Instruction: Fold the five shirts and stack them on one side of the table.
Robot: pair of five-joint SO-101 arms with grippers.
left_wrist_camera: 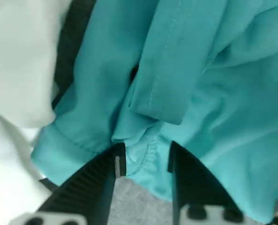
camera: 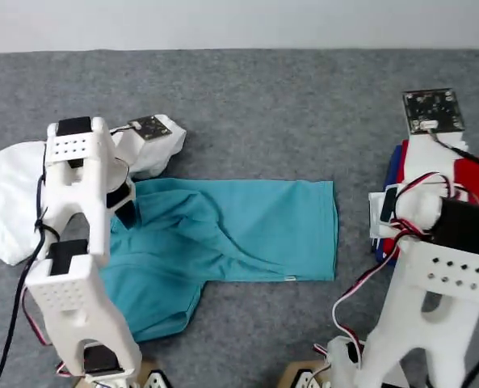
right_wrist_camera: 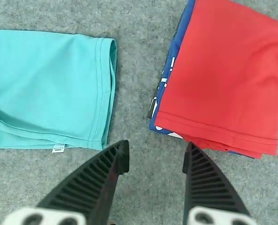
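The teal shirt (camera: 239, 230) is lying spread across the middle of the grey table (camera: 263, 105), rumpled and bunching toward its 9 o'clock end, with one sleeve trailing off toward 7 o'clock. The left gripper (left_wrist_camera: 146, 157) is sitting down at that 9 o'clock edge, right where the teal cloth is meeting the white shirt (camera: 5, 194), which is heaped at the table's 9 o'clock side. Its jaws are standing apart, straddling a ruck of teal fabric at the hem; the cloth is sitting between the fingers, not squeezed flat. Over at 3 o'clock, the red shirt (right_wrist_camera: 223, 75) is lying folded on top of a blue shirt (right_wrist_camera: 169, 75), the blue peeking out along the stack's edge that is facing the teal one. The right gripper (right_wrist_camera: 156, 152) is hovering over bare table between the teal shirt's flat 3 o'clock hem and that stack, jaws partly open and gripping nothing. The teal hem there is lying smooth, and a small white label (right_wrist_camera: 58, 148) is poking out at its 5 o'clock corner, near the stack but not touching it.
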